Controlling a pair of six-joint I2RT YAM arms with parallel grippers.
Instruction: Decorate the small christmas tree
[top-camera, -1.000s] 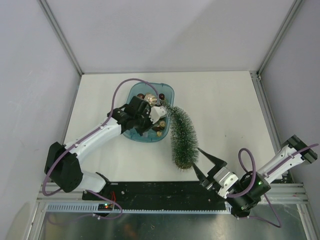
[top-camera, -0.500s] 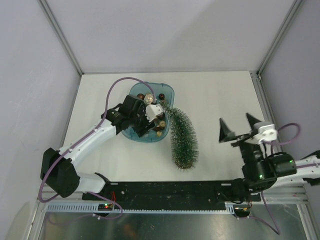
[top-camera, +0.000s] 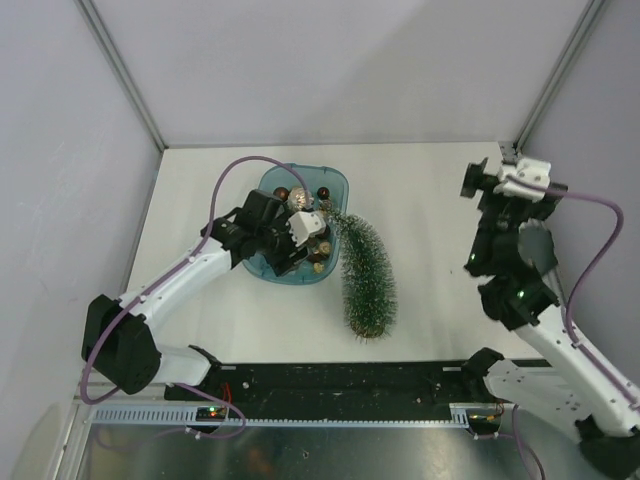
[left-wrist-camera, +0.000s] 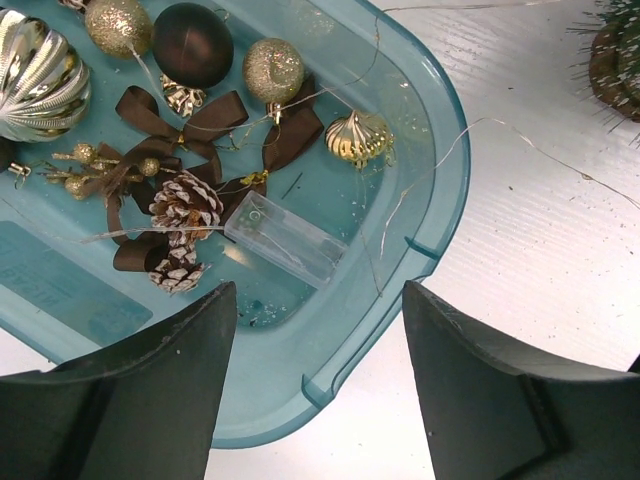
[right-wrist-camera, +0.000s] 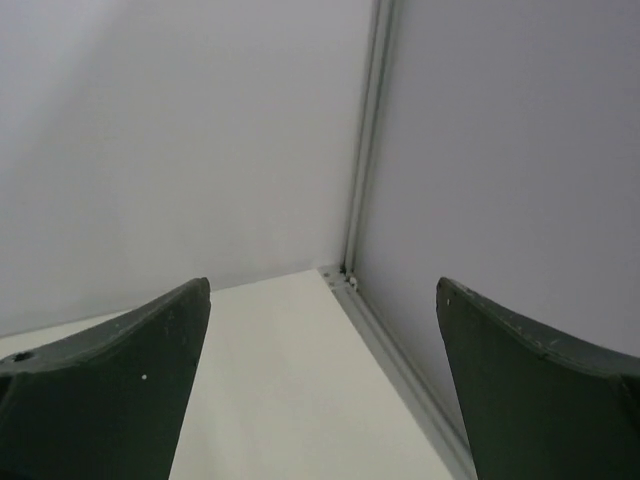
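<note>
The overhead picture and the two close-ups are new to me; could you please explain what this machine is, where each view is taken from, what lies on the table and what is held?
These are two robot arms bolted at the near edge of a white table, each ending in a two-finger gripper. The overhead picture comes from a fixed camera above; each close-up comes from a camera on one wrist, so the dark wedges are that arm's own fingers. The small christmas tree lies on its side beside a teal tray of decorations: a pinecone, glittery gold balls, brown ribbons, a clear little box. The left gripper hangs open over the tray; the right gripper, also open, points at the far right corner. Neither holds anything.
</note>
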